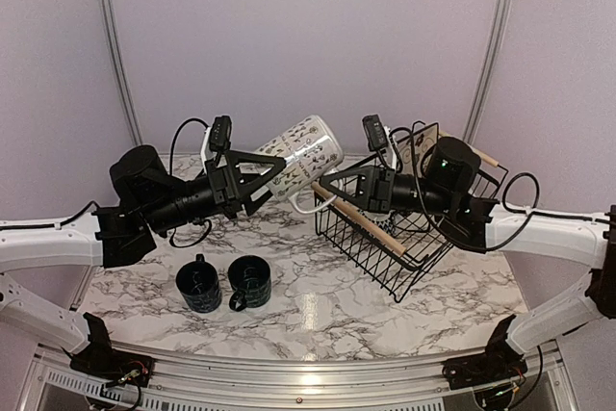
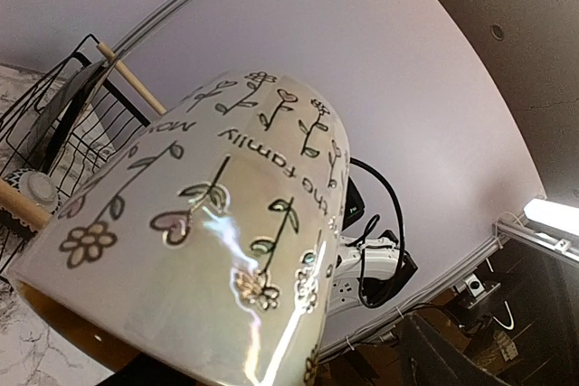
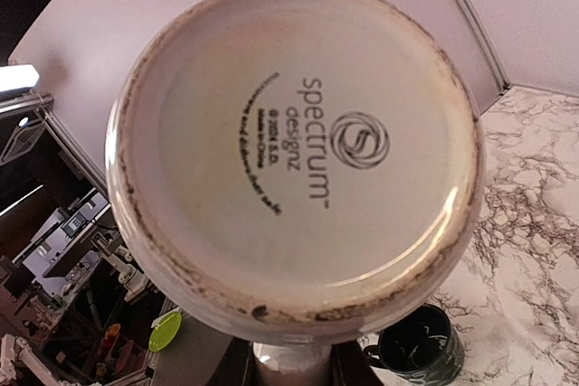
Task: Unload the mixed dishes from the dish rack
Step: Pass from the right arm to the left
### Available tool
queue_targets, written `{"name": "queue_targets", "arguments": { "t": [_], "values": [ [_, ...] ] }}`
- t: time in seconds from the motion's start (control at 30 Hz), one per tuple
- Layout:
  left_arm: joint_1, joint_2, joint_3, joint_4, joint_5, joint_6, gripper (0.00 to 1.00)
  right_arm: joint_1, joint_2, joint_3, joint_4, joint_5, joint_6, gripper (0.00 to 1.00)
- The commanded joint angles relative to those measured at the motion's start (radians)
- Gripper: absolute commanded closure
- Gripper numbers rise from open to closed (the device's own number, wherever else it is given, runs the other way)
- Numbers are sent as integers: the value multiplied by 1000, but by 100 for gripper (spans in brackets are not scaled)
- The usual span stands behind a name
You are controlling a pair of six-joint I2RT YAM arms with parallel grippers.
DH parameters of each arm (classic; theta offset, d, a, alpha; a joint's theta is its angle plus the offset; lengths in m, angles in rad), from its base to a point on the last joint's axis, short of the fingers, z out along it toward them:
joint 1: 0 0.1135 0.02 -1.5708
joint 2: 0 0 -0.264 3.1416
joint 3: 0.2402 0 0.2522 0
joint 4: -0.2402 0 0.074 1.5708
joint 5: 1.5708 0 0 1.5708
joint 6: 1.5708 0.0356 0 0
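Note:
A white mug (image 1: 306, 146) with flower drawings hangs in the air on its side, between the two arms and left of the dish rack (image 1: 385, 257). My right gripper (image 1: 322, 194) is shut on its handle; the right wrist view shows the mug's stamped base (image 3: 298, 151) and the handle between my right gripper (image 3: 289, 372). My left gripper (image 1: 268, 180) straddles the mug's mouth end with jaws wide; contact is unclear. The mug's wall (image 2: 208, 250) fills the left wrist view and hides those fingers. A square patterned plate (image 1: 419, 146) leans in the rack.
Two dark mugs (image 1: 199, 286) (image 1: 250, 281) stand upright on the marble table, left of the rack, below the held mug. One of them shows in the right wrist view (image 3: 418, 350). The rack's wooden bar handle (image 1: 361, 223) faces the mugs.

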State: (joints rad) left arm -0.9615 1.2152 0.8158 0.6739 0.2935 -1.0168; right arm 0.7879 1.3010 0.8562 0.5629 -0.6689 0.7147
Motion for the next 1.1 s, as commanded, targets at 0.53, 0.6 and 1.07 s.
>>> {"name": "queue_targets", "arguments": {
  "t": [0.53,0.6,1.07],
  "values": [
    [21,66,2,204,38,-69,66,26,0,-12,264,-12,63,100],
    [21,69,2,207,39,-74,73,26,0,-14,260,-10,62,100],
    [40,-23,4,-26,6,-3,100,27,-87,6,-36,119,-101,25]
  ]
}}
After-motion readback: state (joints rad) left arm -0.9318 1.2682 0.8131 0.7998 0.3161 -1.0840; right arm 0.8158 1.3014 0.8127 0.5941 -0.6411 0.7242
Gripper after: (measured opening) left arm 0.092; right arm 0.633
